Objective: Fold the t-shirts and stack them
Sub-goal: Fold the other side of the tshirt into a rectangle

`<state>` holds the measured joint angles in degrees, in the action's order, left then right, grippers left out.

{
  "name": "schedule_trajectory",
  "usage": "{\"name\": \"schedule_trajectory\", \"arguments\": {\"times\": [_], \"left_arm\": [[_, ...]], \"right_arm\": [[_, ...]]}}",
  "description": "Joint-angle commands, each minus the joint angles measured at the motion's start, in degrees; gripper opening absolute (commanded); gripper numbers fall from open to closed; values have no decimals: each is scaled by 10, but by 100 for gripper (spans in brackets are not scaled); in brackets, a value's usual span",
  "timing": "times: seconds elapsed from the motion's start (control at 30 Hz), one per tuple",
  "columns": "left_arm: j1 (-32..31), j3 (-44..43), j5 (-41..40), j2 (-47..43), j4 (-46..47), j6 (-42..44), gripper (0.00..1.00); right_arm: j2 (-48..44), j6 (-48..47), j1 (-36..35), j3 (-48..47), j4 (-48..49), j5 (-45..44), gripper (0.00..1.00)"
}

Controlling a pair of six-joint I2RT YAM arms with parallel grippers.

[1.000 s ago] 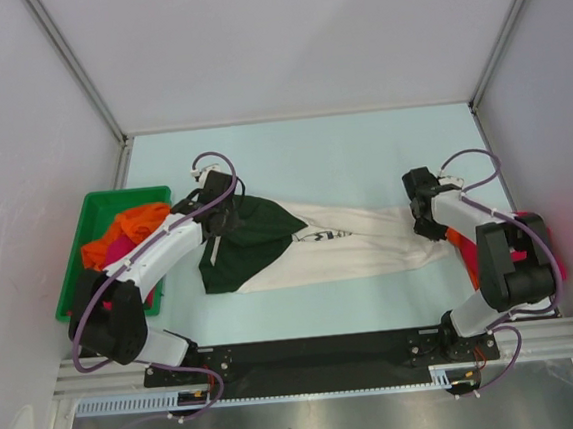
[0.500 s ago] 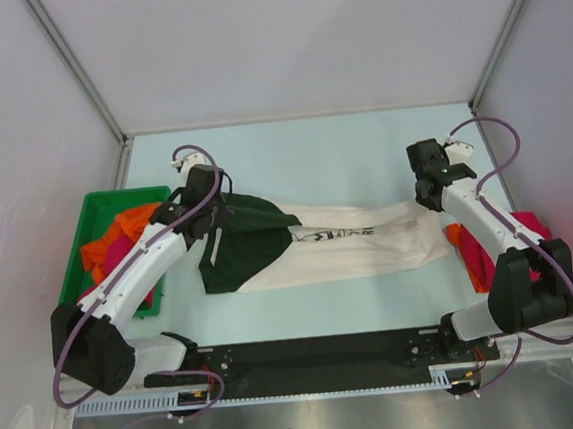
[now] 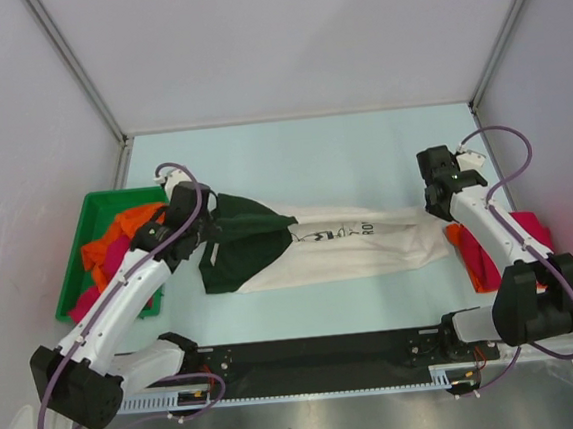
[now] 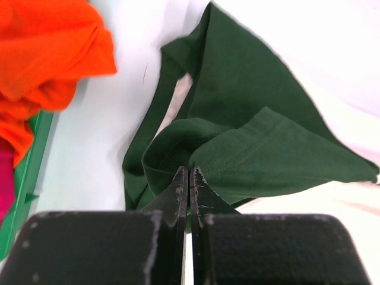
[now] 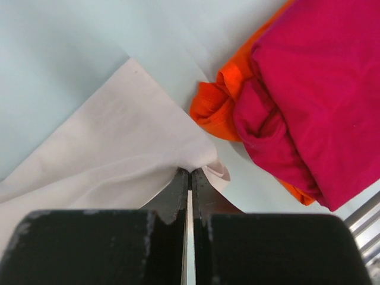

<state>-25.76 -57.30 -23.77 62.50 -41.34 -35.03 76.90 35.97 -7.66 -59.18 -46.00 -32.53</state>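
Tabletop — left hand, right hand pinching cream tee.

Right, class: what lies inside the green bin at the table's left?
A crumpled orange tee and some magenta-pink tee fill the green bin. Anything beneath them, and the part behind the left arm, is hidden.

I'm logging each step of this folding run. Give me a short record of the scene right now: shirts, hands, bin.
shirt in work: cream t-shirt, spread lengthwise on the table between both hands
left hand: shut on its dark green sleeve
right hand: shut on the cream edge at the other end
right pile: magenta t-shirt lying on an orange t-shirt
green bin: at the left, holding crumpled orange and pink cloth
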Motion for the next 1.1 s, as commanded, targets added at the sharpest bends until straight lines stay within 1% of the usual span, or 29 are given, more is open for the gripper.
{"name": "schedule_trajectory", "arguments": {"times": [0.0, 0.27, 0.53, 0.6, 0.77, 0.9, 1.07], "left_arm": [[-3, 26, -1, -32, -30, -21, 0], [-3, 50, 4, -77, -70, -34, 0], [-6, 98, 14, -107, -91, -46, 0], [-15, 97, 16, -110, -95, -50, 0], [-15, 92, 31, -85, -102, -54, 0], [-15, 96, 75, -50, -102, -70, 0], [-14, 115, 103, -4, -62, -80, 0]], "right_arm": [[-26, 9, 3, 16, -18, -17, 0], [-46, 27, 1, 59, -30, -16, 0], [-46, 26, 1, 72, -37, -24, 0], [-46, 26, 0, 75, -37, -23, 0], [-11, 29, -1, 67, -46, -22, 0], [4, 34, 4, 74, -41, -12, 0], [24, 30, 12, 78, -36, -3, 0]]}}
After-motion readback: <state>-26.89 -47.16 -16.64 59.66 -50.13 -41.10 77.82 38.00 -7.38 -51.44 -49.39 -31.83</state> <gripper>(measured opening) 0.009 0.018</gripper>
